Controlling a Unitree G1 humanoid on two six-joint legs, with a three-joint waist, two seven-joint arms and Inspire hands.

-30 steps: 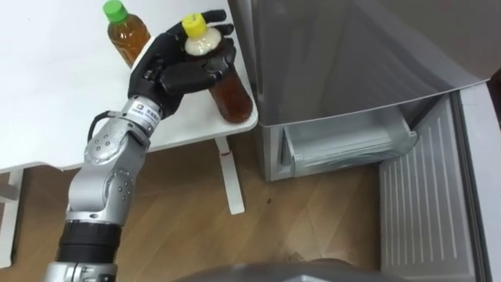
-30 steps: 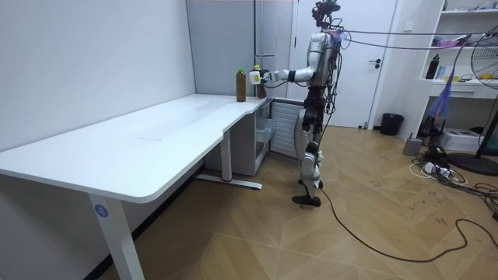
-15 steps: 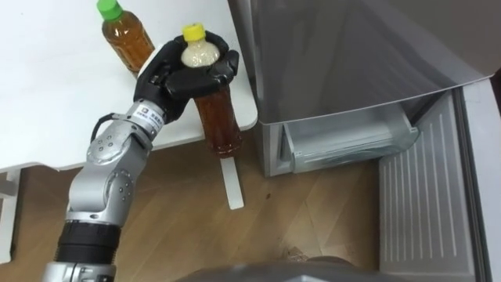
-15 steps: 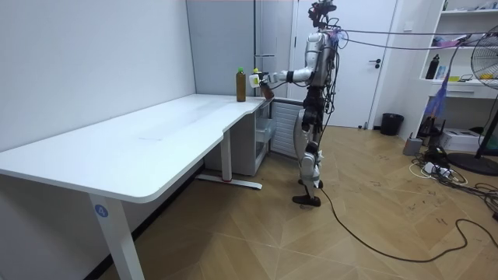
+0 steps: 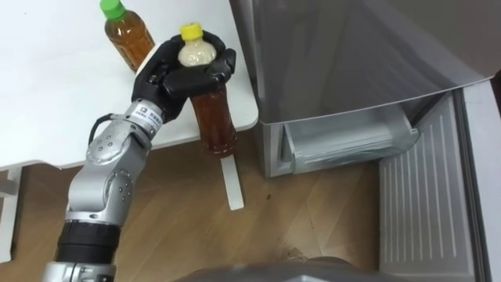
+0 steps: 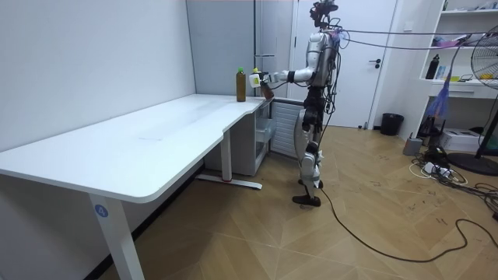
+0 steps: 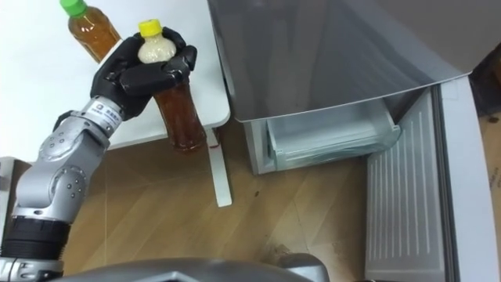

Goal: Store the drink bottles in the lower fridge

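Left eye view: the left hand has its fingers wrapped round the neck and shoulder of the yellow-capped bottle, and the cap stands up just above them. The amber body hangs at a slant below the fingers. Its base looks to be just off the near rim of the white table, in front of the table leg. The green-capped bottle stands on the table just beyond the knuckles and apart from the hand. The grey fridge is off to the fingertip side. Its lower compartment is open, well below the level of the fingers, with the lower door swung out past it.

Right eye view: the fingers show the same firm wrap high on the neck, with nothing supporting the bottle from underneath.

Room view: the robot stands at the end of the table beside the fridge, with its left arm stretched out level. The held bottle is at the table corner, and the other bottle is just on the far side of the fingers.

The main risk, as I judge it, is the high grip. Because the body hangs free under the fingers, a quick swing toward the fridge could set it swaying or let it slide through. The base could also knock the table rim while it passes so close. The compartment sits low under the overhanging upper body, so a carry made at this height would strike the fridge front instead of entering. The remaining bottle could be tipped if the hand drifts back over it.
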